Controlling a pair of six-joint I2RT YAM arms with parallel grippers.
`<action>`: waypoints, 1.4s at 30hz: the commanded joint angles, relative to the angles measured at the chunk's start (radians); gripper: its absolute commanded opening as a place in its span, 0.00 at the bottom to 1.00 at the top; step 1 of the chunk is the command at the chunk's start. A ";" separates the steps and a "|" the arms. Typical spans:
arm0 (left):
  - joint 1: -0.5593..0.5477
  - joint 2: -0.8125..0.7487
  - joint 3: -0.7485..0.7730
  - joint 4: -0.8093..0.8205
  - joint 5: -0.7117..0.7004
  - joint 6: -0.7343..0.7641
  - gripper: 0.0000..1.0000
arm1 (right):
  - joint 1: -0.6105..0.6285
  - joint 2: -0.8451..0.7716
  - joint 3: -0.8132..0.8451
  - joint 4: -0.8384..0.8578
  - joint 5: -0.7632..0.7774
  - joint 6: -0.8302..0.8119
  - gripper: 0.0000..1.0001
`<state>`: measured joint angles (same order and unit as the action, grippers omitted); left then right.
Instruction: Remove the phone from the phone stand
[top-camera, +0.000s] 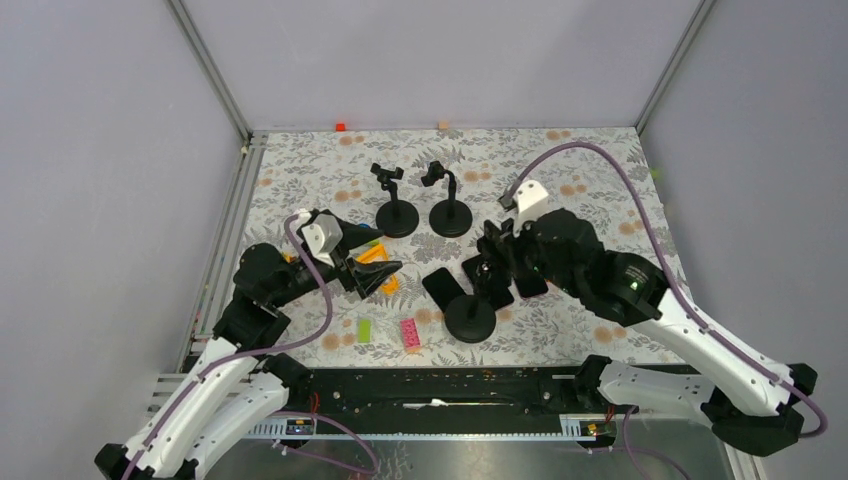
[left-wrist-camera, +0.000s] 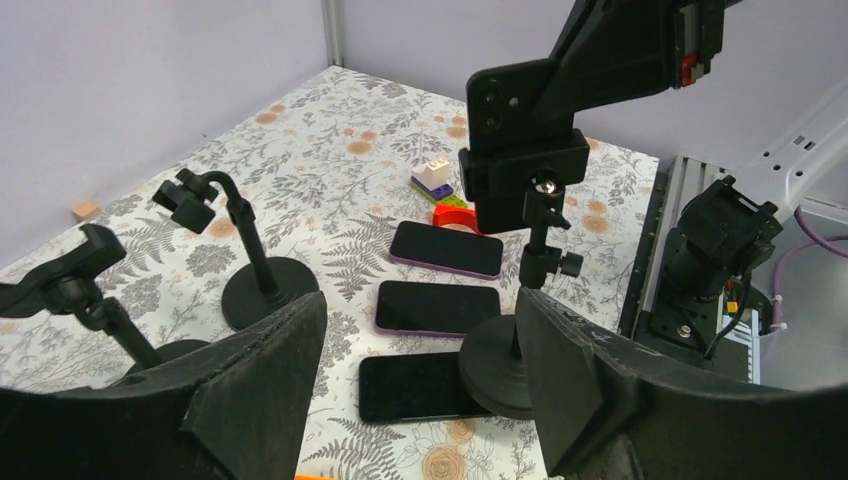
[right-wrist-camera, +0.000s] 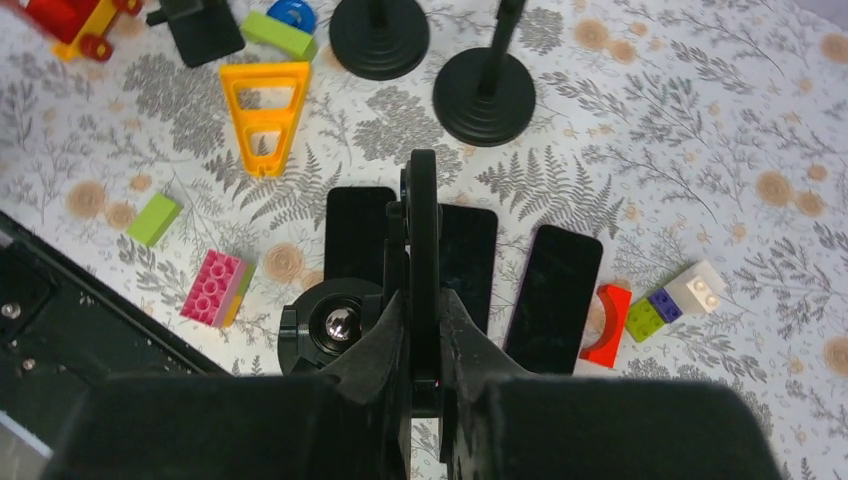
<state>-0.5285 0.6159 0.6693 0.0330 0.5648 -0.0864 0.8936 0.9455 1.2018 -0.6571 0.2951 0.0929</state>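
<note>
We count four phones (right-wrist-camera: 556, 300), three lying flat and one clamped upright, and three stands (right-wrist-camera: 485, 100). Besides these we count one yellow triangle (right-wrist-camera: 265, 76), one pink block (right-wrist-camera: 213, 287) and one red arch (right-wrist-camera: 608, 325).

The table (top-camera: 600, 160) in front of me is covered with a white cloth printed with grey ferns and pale orange blossoms. Its far edge meets the back wall (top-camera: 440, 50), which is plain pale grey with nothing on it. The left wall (top-camera: 100, 150) and the right wall (top-camera: 760, 120) are the same flat grey. A left strut (top-camera: 210, 70) and a right strut (top-camera: 675, 65), both of bare aluminium, slant up from the far corners. A silver rail (top-camera: 228, 235) lines the cloth on my left. Along the near edge lies a black bar (top-camera: 430, 385), with a grey metal plate (top-camera: 480, 462) below it. The light is even and soft, and the shadows are faint.
</note>
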 joint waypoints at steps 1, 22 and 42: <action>0.007 -0.063 -0.019 -0.031 -0.060 0.018 0.75 | 0.125 0.024 0.033 0.237 0.181 0.010 0.00; 0.007 -0.192 -0.016 -0.150 -0.246 0.063 0.75 | 0.379 0.321 0.188 0.363 0.176 -0.042 0.00; 0.007 -0.119 -0.054 -0.116 0.055 0.138 0.75 | 0.409 0.309 0.035 0.478 0.161 0.009 0.00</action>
<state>-0.5251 0.4900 0.6014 -0.1333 0.5659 0.0277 1.2713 1.2942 1.2156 -0.3485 0.4576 0.0566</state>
